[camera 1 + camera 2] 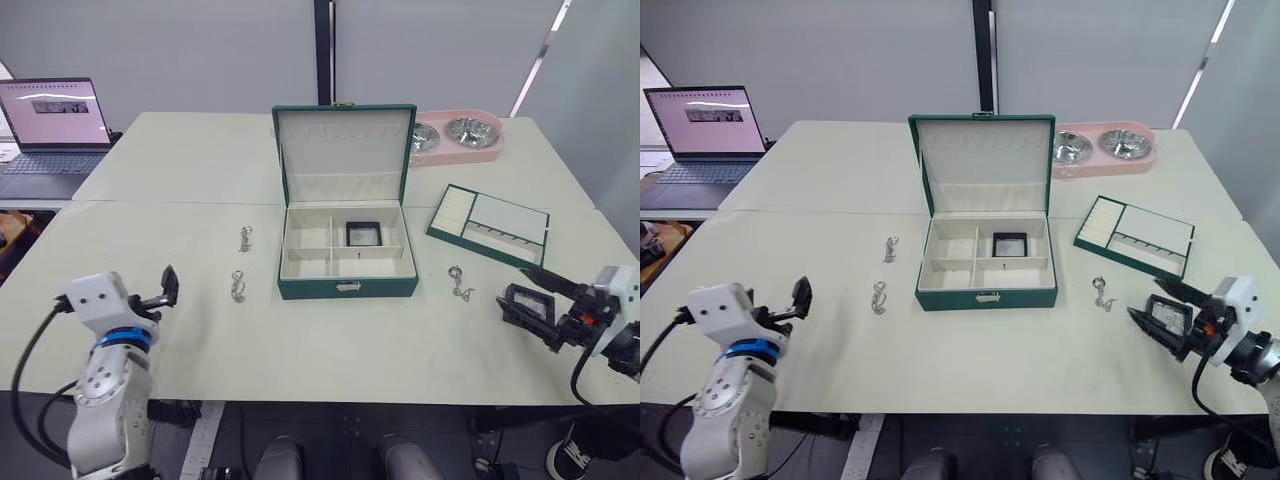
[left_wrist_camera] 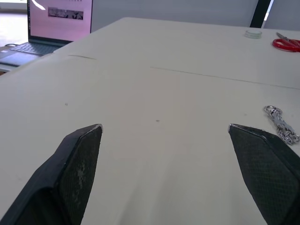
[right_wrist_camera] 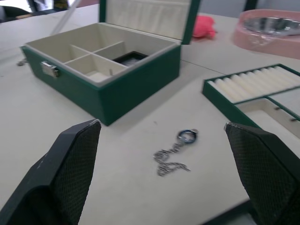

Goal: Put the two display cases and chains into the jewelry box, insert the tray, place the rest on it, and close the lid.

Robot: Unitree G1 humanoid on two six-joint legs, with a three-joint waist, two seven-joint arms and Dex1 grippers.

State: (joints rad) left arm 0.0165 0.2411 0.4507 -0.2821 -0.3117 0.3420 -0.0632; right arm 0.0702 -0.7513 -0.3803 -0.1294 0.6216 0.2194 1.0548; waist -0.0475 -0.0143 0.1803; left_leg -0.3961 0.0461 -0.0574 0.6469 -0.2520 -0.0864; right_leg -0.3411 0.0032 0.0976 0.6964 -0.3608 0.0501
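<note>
My right gripper [image 1: 1162, 312] is spread wide, its two black fingers [image 3: 70, 173] above a small black-framed display case [image 1: 1169, 318] on the white table [image 1: 330, 340], not clamped on it. My left gripper [image 2: 178, 154] hovers wide open and empty at the near left. The large dark green jewelry box [image 1: 346, 258] stands mid-table, its lid [image 1: 344, 150] upright, one black-framed case [image 1: 363, 233] in its far right compartment. Two thin silver chains [image 1: 238, 286] lie left of the box, another chain [image 1: 460, 282] right of it. The shallow green tray [image 1: 489, 224] sits farther right.
</note>
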